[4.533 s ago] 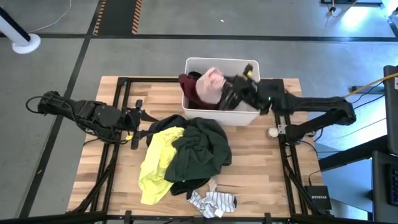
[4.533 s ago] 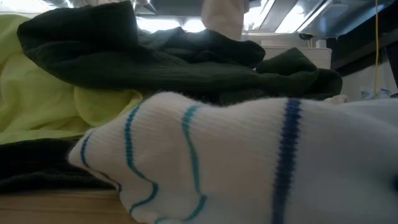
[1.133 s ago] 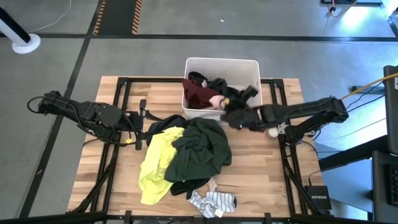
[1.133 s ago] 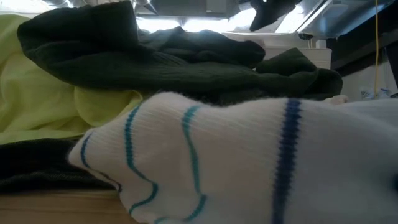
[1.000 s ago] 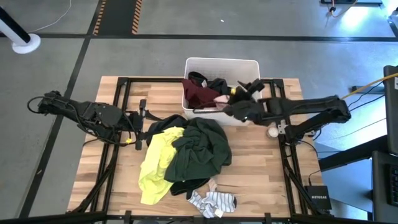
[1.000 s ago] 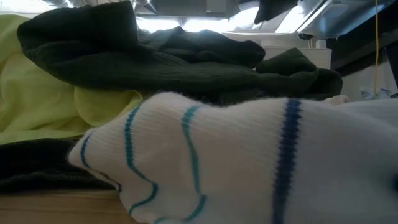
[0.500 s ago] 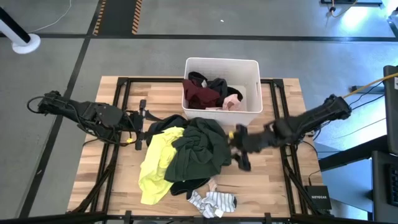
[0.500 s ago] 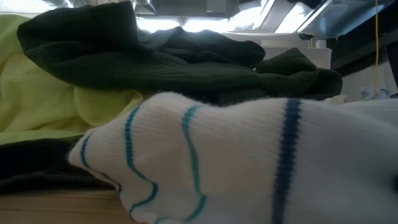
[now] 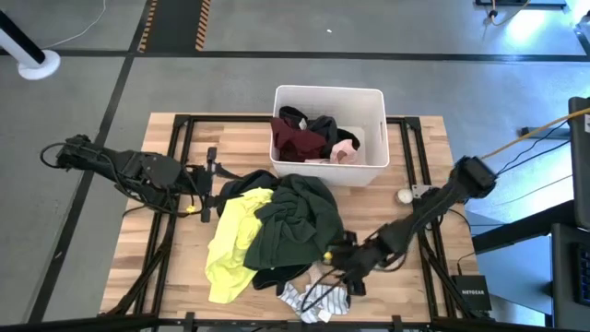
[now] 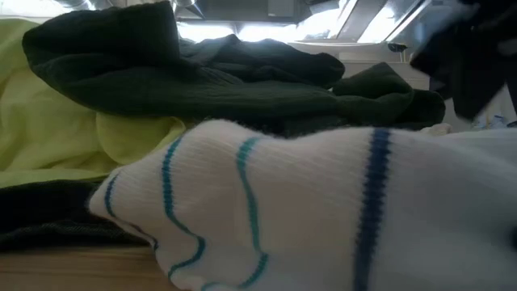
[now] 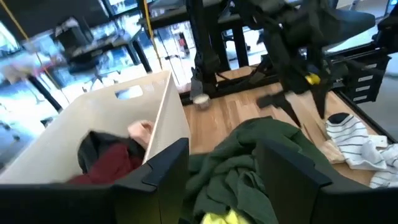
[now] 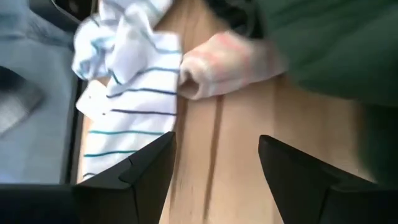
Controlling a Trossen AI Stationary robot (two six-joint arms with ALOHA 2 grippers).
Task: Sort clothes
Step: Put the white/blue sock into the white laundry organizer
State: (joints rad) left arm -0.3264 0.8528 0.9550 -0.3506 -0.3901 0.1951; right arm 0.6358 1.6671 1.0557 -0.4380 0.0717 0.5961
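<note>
Striped white cloth lies at the desk's front edge, beside the dark green garment and neon yellow one. Right gripper hovers just above it, jaws released and empty. Left gripper rests at the left, jaws parted. Maroon clothing sits in the white bin.

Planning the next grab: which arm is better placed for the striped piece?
Right. Its tool, open, hangs beside the striped piece at the table's near edge; the left tool waits far off by the pile.
</note>
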